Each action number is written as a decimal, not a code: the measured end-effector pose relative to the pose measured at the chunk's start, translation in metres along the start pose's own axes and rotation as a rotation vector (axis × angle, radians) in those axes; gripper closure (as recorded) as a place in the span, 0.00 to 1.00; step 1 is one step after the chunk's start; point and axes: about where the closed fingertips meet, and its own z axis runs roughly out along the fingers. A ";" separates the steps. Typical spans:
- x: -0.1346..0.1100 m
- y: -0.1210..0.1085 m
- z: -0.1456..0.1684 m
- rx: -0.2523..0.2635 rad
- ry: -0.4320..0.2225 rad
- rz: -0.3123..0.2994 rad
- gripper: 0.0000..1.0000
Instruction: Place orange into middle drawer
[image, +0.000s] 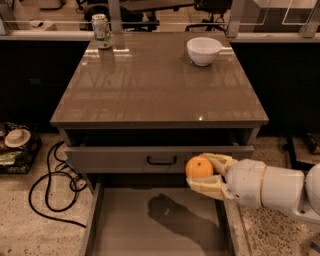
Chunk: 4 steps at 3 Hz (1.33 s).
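Observation:
The orange (199, 168) is held between the cream fingers of my gripper (206, 172), which is shut on it. The gripper reaches in from the right on a white arm (272, 187). It hangs above the right part of the middle drawer (125, 220), a wide grey tray pulled out below the cabinet, with its shadow on the drawer floor. The orange is in front of the upper drawer's grey front panel (115, 159), right of its black bar handle (161, 161).
The brown-topped cabinet (155, 80) carries a white bowl (203, 50) at the back right and a drink can (102, 30) at the back left. Black cables (47, 185) and a box of clutter (15, 147) lie on the floor at left.

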 end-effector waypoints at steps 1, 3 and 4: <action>0.047 0.023 -0.004 -0.043 0.014 0.041 1.00; 0.095 0.057 0.023 -0.156 0.053 0.019 1.00; 0.099 0.071 0.056 -0.242 0.061 -0.030 1.00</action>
